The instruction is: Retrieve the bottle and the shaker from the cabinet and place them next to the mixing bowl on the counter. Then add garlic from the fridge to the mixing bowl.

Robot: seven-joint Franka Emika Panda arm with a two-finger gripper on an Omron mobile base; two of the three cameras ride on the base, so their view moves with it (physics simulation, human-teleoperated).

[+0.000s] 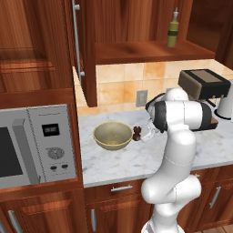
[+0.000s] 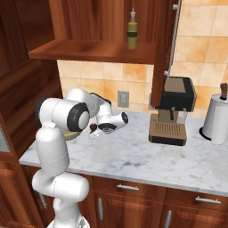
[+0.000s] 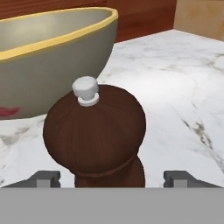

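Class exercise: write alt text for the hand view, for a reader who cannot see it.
A dark wooden shaker with a small white knob stands upright on the marble counter, between the hand's two spread finger tips. Behind it sits the mixing bowl, grey with a yellow rim.

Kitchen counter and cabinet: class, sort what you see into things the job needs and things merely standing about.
Job:
shaker, beside the bowl
mixing bowl
bottle, on the cabinet shelf
gripper, jaws open

Standing about:
microwave
coffee machine
paper towel roll
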